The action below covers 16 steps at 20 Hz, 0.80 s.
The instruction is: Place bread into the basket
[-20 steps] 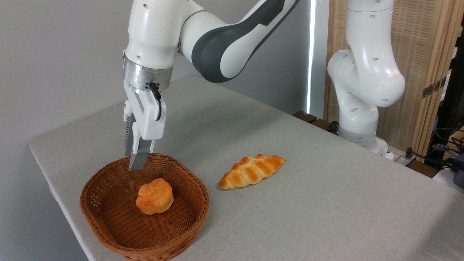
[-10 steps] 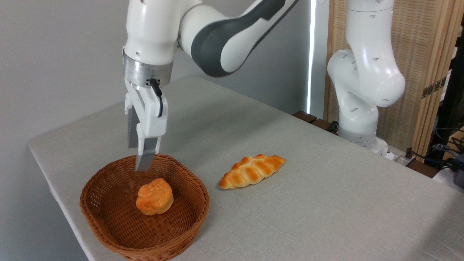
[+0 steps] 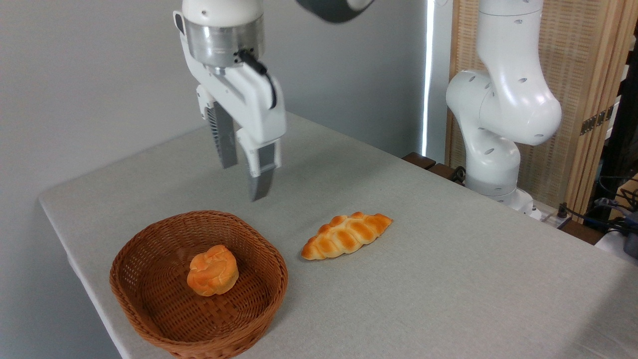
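Since a second ago, gripper (image 3: 245,180) has risen clear of the basket (image 3: 149,304).
Jaws released, empty; bread (image 3: 213,269) rests inside; I'd only fear snagging the braided loaf (image 3: 346,235) beside the basket.

The bread (image 3: 213,269) is held inside the basket (image 3: 149,309), which is set at the table's (image 3: 448,279) left; the braided loaf (image 3: 346,235) is laid just right of it.

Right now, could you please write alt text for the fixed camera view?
A round orange bun lies inside a brown wicker basket on a grey table, while the robot's open gripper hangs empty above and behind the basket. A braided loaf lies on the table to the basket's right.
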### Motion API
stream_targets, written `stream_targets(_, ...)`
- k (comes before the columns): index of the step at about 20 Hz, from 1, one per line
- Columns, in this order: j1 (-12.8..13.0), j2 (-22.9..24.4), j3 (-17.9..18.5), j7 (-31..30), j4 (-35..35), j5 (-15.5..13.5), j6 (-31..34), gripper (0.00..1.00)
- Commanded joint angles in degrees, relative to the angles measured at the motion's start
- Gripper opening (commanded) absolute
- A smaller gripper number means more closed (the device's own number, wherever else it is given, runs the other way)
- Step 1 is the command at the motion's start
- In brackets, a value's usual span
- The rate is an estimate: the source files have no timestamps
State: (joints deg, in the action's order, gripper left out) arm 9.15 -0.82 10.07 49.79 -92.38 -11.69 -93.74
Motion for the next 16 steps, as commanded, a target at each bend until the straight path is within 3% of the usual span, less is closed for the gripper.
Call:
stream_targets(1,0.0,-0.8,-2.0,-6.3,2.4,5.4,4.0,1.0)
stream_targets(6,-0.2,-0.8,-2.3,-6.4,2.6,9.2,4.9,1.0)
stream_targets(16,0.0,-0.5,-2.2,-6.5,2.6,9.3,4.1,1.0)
